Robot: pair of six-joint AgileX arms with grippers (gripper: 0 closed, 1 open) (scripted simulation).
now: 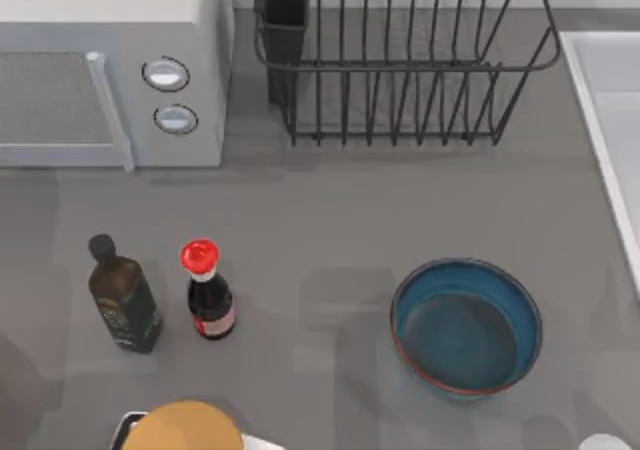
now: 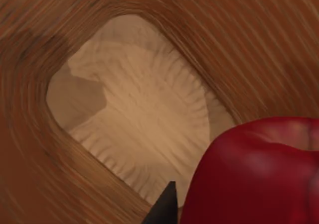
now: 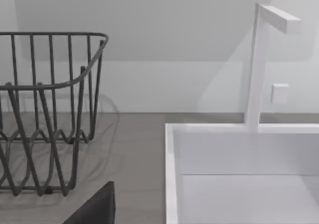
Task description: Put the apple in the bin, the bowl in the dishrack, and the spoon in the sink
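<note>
**Apple over the woven bin, bowl on the surface**

In the left wrist view the apple (image 2: pixel 259 171) sits large and glossy red, close to the camera, with a dark fingertip (image 2: pixel 164 206) of the left gripper just beside it. Below it opens the bin (image 2: pixel 45 184), a brown woven basket with a pale ribbed bottom. Whether the jaws pinch the apple or stand spread cannot be told here.

From above, the bin (image 1: pixel 185 425) is out of view; a tan rounded shape shows at the near edge, left of centre. The bowl (image 1: pixel 466 327) stands upright on the grey surface (image 1: pixel 320 220), right of centre, apart from everything else. The dishrack (image 1: pixel 400 60) stands at the far side, its dark utensil cup at its left corner, beside the microwave (image 1: pixel 110 65). The sink (image 1: pixel 610 120) lies along the right edge. A dark olive bottle (image 1: pixel 122 295) and a red-capped sauce bottle (image 1: pixel 208 292) stand near each other at the left.

The right wrist view looks across the dishrack (image 3: pixel 45 114) and the sink (image 3: pixel 239 174) with its white faucet (image 3: pixel 259 64); a dark finger (image 3: pixel 94 209) of the right gripper edges in, its jaws' state unclear.
</note>
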